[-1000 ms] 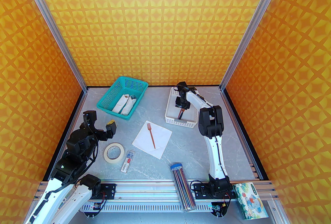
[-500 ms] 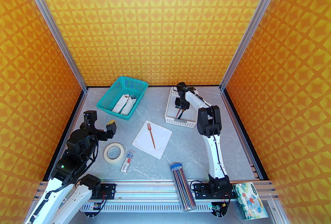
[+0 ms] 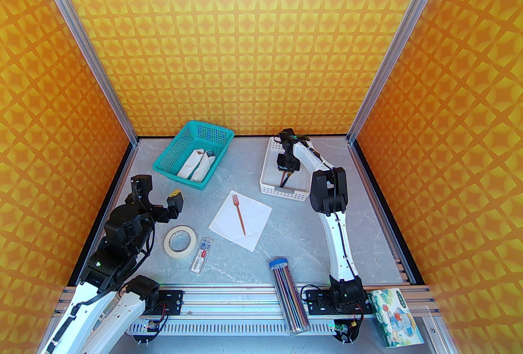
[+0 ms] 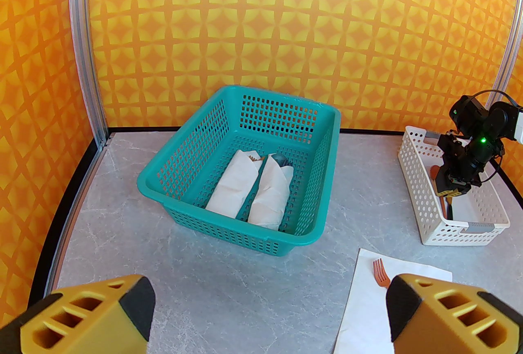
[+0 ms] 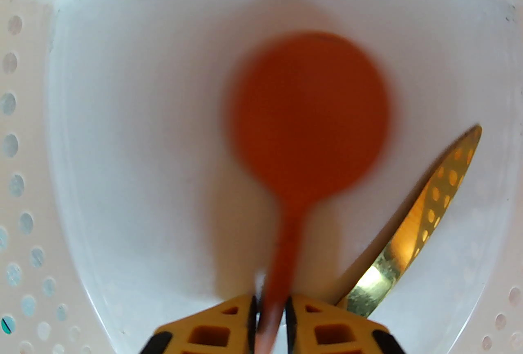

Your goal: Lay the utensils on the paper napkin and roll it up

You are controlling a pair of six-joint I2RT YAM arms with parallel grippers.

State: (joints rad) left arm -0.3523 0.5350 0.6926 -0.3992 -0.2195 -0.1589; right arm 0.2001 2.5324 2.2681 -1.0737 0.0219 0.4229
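Found the grey desk (image 3: 286, 229) carrying a teal basket (image 3: 173, 148) near its far-left corner and a white slotted tray (image 3: 284, 192) toward the far-right. Saw the paper napkin (image 3: 255, 217) flat at the desk's middle. Noted the left claw (image 4: 267, 303) spread wide by the left edge, gripping nothing. Caught the right claw (image 5: 269, 311) inside the tray, pinching the reddish-brown spoon (image 5: 308, 115) by its handle. Spotted the orange fork (image 3: 239, 215) lying across the napkin, and the knife (image 5: 425, 213) in the tray just beside the spoon.
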